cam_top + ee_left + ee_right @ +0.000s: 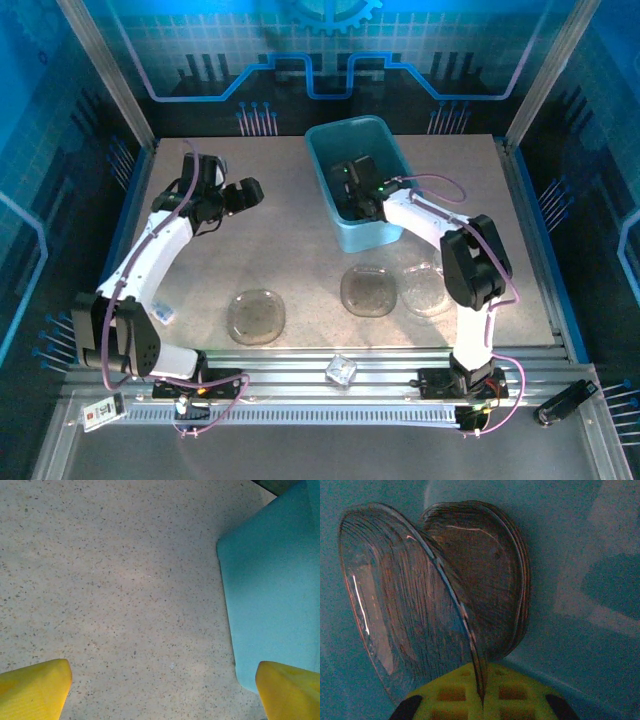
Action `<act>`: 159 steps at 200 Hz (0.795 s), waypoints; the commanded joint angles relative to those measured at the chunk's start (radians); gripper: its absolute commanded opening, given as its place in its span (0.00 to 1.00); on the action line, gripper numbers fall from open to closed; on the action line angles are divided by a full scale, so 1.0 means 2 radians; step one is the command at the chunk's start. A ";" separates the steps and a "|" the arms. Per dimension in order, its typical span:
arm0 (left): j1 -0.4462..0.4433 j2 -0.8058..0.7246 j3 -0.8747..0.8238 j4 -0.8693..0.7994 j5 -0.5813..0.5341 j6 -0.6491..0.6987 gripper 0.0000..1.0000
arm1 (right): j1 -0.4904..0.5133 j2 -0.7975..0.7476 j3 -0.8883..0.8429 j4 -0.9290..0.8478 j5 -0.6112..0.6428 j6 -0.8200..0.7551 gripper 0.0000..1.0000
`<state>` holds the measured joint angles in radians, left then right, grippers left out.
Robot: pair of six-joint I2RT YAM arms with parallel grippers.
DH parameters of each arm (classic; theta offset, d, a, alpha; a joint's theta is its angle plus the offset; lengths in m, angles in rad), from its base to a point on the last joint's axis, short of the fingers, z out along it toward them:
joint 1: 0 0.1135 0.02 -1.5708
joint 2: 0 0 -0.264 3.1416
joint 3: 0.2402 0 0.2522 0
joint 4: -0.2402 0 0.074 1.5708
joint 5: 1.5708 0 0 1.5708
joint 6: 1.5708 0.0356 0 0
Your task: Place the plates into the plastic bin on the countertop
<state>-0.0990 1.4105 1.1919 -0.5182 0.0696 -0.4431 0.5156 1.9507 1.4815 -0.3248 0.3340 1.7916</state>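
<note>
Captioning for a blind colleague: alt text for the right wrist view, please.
The right claw, shut on the edge of a clear ribbed plate, holds it tilted inside the blue bin, with a stack of plates behind it.

1 small clear faceted cube [341, 371] sits on the metal rail [280, 366] right in front of me; blue gear-print backdrop panel [335, 40] stands at the far side.

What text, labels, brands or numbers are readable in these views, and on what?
No readable text anywhere.
White tag at the near left: print too small to read.
Blue backdrop: gear and circuit graphics, no words.
Plastic bin and plates: no markings visible.
</note>
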 commanded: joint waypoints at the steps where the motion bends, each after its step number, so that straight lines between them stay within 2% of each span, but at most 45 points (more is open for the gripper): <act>1: 0.007 0.006 -0.005 -0.007 0.011 0.009 0.95 | -0.003 0.017 0.024 -0.019 0.019 0.005 0.00; 120: 0.021 -0.002 -0.002 -0.023 -0.004 0.013 0.95 | -0.005 0.065 0.047 -0.052 -0.003 0.015 0.00; 159: 0.026 -0.008 -0.005 -0.025 -0.003 0.012 0.95 | -0.006 0.068 0.048 -0.055 -0.002 0.015 0.04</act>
<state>-0.0616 1.4128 1.1919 -0.5438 0.0685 -0.4389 0.5091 2.0670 1.5524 -0.4007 0.3172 1.8107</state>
